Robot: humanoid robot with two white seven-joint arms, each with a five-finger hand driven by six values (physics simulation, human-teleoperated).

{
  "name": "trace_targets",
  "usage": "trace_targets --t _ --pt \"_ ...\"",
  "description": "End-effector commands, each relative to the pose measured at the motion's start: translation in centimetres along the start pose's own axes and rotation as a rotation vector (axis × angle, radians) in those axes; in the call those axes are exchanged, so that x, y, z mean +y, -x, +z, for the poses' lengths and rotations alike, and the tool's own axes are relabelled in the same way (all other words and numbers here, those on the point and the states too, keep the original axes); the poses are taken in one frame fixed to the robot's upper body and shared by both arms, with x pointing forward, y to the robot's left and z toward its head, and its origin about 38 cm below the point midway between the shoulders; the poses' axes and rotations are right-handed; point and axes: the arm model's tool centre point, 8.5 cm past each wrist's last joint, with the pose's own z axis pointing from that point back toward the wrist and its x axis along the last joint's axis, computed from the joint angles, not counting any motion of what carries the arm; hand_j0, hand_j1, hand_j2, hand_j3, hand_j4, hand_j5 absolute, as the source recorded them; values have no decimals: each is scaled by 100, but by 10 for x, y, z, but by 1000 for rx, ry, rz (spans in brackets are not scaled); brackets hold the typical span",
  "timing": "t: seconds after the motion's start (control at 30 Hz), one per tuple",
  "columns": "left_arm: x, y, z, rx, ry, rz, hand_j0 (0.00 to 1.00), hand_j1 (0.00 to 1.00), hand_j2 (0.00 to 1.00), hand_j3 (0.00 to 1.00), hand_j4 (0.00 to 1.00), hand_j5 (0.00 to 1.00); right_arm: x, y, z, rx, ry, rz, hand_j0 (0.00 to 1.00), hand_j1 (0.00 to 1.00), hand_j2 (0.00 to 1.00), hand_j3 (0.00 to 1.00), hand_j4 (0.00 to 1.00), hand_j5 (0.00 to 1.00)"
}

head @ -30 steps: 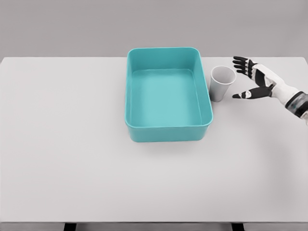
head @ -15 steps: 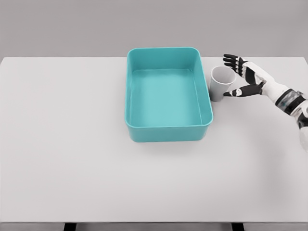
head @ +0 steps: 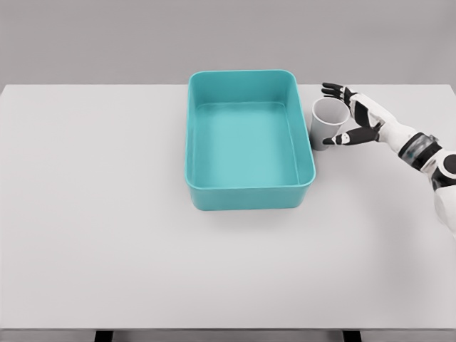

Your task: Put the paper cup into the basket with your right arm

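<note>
Right hand point(head: 350, 115) reaching around white paper cup point(head: 327, 123), fingers spread wide, not squeezing. Cup standing upright on white table point(head: 107, 214), just beside right wall of teal basket point(head: 249, 194).

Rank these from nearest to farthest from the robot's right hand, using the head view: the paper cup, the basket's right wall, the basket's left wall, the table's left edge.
1. Paper cup: right at the right hand, between its spread fingers.
2. Basket's right wall: just left of the cup.
3. Basket's left wall: across the basket.
4. Table's left edge: far left.
</note>
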Motion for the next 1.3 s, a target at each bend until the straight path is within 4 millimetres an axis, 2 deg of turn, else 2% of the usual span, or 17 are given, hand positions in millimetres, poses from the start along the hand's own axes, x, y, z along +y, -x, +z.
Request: trace_targets --t 0.0,0.63,0.73,0.77,1.13,1.27 --pt "0 0 0 0 0 0 100 100 100 100 100 100 0 0 -1 -4 2 -6 100 100 100 100 100 100" --pt "0 0 0 0 0 0 100 100 100 100 100 100 3 -7 -9 -24 -3 -7 97 97 97 97 97 97" --pt "0 0 0 0 0 0 100 100 100 100 100 100 3 -8 -10 -28 -4 -8 77 77 77 77 77 77" --pt "0 0 0 0 0 0 100 100 100 100 100 100 3 -8 -10 -27 -3 -7 75 75 75 75 75 75" --pt "0 0 0 0 0 0 100 100 100 100 100 100 -5 -18 -6 -71 4 34 75 75 75 75 75 75" --pt "0 0 0 0 0 0 100 100 100 100 100 100 -10 -30 -5 -102 10 55 72 72 72 72 72 72"
